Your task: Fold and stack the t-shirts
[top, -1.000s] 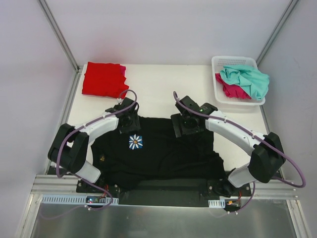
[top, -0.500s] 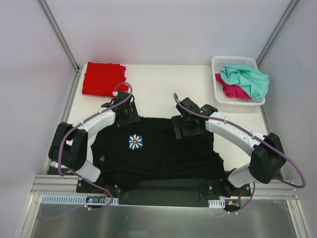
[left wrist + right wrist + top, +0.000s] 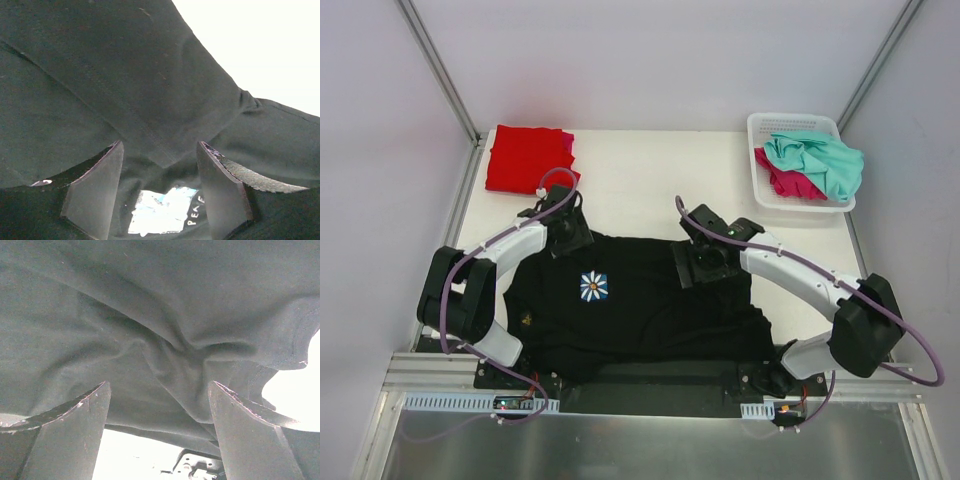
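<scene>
My left gripper [image 3: 160, 146] is released, its jaws standing apart over a folded-in hem of the black shirt [image 3: 640, 300], near the shirt's far left corner, with nothing pinched between them. My right gripper [image 3: 159, 386] is wide apart too, over a bunched ridge of the same cloth at the far right edge; I see no grasp there either.

The black shirt lies spread across the near middle of the table [image 3: 640, 180], its daisy print [image 3: 593, 286] facing up. To me it looks only partly folded: wide, rumpled along the right side, not yet a neat packet.

At the far left corner sits a folded red shirt [image 3: 525, 158] with a pink edge [image 3: 567, 143] showing beside it, so I judge two shirts done and stacked. At the far right, the basket [image 3: 760, 125] holds a crumpled teal shirt [image 3: 820, 160] on top of a pink one [image 3: 782, 180], both untouched.

So I put us around the middle: finish this black one, stack it, then fold the two in the basket.
</scene>
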You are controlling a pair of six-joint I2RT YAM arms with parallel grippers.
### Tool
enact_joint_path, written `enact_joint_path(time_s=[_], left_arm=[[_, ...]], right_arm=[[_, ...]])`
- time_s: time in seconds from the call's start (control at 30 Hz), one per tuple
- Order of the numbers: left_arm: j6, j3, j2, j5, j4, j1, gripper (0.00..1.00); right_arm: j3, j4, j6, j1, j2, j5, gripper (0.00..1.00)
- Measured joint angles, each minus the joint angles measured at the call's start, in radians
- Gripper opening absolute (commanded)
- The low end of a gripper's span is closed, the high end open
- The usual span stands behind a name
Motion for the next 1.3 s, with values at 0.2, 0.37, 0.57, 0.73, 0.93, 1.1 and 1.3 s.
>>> enact_joint_path(time_s=[0.2,0.37,0.57,0.73,0.93,1.1,1.3], left_arm=[[-0.07,-0.062,-0.007,-0.008,0.037,0.05,0.59],[-0.143,-0.153,-0.046,-0.008,0.084,0.087,0.59],[-0.182,-0.164,-0.053,-0.006,0.129,0.097,0.55],[-0.185,-0.157,-0.052,0.002,0.15,0.104,0.52],[-0.189,-0.12,-0.031,0.003,0.17,0.117,0.38],[-0.188,-0.114,0.005,0.006,0.183,0.117,0.41],[-0.191,-0.114,0.018,0.027,0.192,0.117,0.43]], right_arm=[[-0.023,0.0,0.003,0.0,-0.014,0.0,0.82],[-0.026,0.001,0.003,0.0,-0.027,-0.002,0.82],[-0.06,-0.001,0.003,-0.002,-0.058,-0.003,0.82],[-0.072,-0.001,0.003,-0.003,-0.069,-0.003,0.82],[-0.074,-0.001,0.006,-0.005,-0.084,-0.009,0.82],[-0.083,0.0,0.009,-0.005,-0.104,-0.014,0.82],[-0.089,-0.005,0.01,-0.007,-0.114,-0.015,0.82]])
